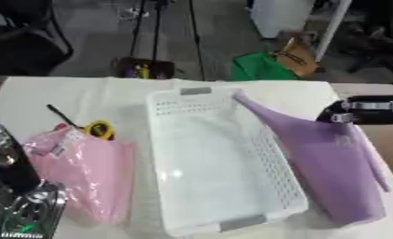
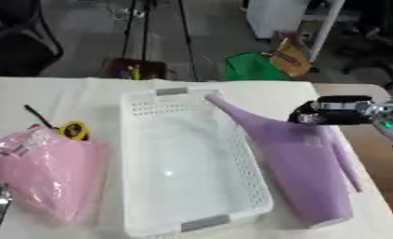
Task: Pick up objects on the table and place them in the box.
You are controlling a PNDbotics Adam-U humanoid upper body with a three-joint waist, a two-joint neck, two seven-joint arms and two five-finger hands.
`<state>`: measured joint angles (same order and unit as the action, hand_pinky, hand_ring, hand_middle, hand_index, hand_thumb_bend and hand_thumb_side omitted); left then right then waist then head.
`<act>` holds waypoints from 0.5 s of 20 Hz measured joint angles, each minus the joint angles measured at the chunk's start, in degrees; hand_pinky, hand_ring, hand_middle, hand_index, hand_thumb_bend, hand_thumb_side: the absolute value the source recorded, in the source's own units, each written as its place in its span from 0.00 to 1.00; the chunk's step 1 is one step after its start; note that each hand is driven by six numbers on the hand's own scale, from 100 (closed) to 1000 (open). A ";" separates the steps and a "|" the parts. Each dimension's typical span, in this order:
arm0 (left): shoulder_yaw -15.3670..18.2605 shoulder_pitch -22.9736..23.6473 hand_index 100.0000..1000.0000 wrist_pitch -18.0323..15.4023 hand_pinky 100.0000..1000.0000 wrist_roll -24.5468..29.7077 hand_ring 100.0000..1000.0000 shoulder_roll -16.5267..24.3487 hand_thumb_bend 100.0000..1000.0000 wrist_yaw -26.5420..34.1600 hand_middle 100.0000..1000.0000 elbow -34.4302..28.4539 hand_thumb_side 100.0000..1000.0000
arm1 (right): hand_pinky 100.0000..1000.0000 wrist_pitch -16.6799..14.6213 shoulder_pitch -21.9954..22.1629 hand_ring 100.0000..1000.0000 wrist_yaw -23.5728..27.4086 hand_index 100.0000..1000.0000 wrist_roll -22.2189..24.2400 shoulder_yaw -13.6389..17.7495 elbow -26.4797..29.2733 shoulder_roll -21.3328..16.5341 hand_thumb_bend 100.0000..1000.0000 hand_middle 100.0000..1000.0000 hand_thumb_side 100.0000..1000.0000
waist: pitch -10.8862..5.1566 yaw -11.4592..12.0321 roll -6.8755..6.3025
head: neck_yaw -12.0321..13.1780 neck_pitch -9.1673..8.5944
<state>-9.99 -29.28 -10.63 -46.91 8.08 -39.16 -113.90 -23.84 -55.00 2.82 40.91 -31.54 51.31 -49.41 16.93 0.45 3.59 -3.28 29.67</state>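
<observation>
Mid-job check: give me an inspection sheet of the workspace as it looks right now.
Surface: white table, uncluttered.
Job's things: white perforated box in the middle, nothing seen inside; purple watering can to its right, tip leaning over the box's rim; pink bag lying to its left.
Clutter: yellow-and-black item beside the pink bag.
Hands: right hand at the purple watering can's upper part, fingers not discernible; left arm at the lower left, hand not visible.
Cables: nothing seen on the table.
Surroundings: green bag and black chair on the floor beyond.
</observation>
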 measured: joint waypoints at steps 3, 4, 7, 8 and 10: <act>-0.01 0.00 0.72 -0.08 0.67 0.09 0.61 0.00 0.00 0.00 0.70 0.00 0.98 | 0.56 -0.13 0.54 0.55 -0.01 0.75 -0.13 -0.61 0.92 -0.59 0.00 0.53 1.00 | 0.00 0.04 -0.01 | -0.18 0.00; -0.01 -0.01 0.72 -0.09 0.67 0.10 0.61 0.00 0.00 0.00 0.70 0.00 0.98 | 0.56 -0.26 0.60 0.55 -0.22 0.75 -0.26 -0.65 0.95 -0.69 0.00 0.54 0.94 | 0.00 0.05 -0.01 | -0.25 0.00; -0.02 -0.05 0.72 -0.16 0.67 0.18 0.61 0.00 0.00 0.00 0.70 0.00 0.98 | 0.56 -1.01 0.62 0.56 -2.08 0.75 -1.01 -0.66 0.49 -0.74 0.01 0.54 0.83 | 0.00 0.14 -0.04 | -0.34 -0.01; -0.03 -0.09 0.72 -0.16 0.67 0.19 0.61 0.00 0.00 0.00 0.70 0.00 0.98 | 0.56 -1.41 0.61 0.56 -3.15 0.75 -1.41 -0.61 -0.12 -0.74 0.05 0.55 0.75 | 0.00 0.20 -0.04 | -0.38 -0.01; -0.03 -0.14 0.72 -0.17 0.67 0.20 0.61 0.00 0.00 0.00 0.70 0.00 0.98 | 0.56 -2.51 0.51 0.56 -6.06 0.74 -2.51 -0.40 -2.09 -0.72 0.05 0.55 0.75 | 0.00 0.24 -0.06 | -0.58 -0.03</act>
<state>-10.02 -29.42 -10.79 -46.71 8.07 -39.16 -113.90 -26.35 -54.48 -3.24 38.40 -31.94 49.22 -50.13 16.93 0.68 3.53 -3.86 29.64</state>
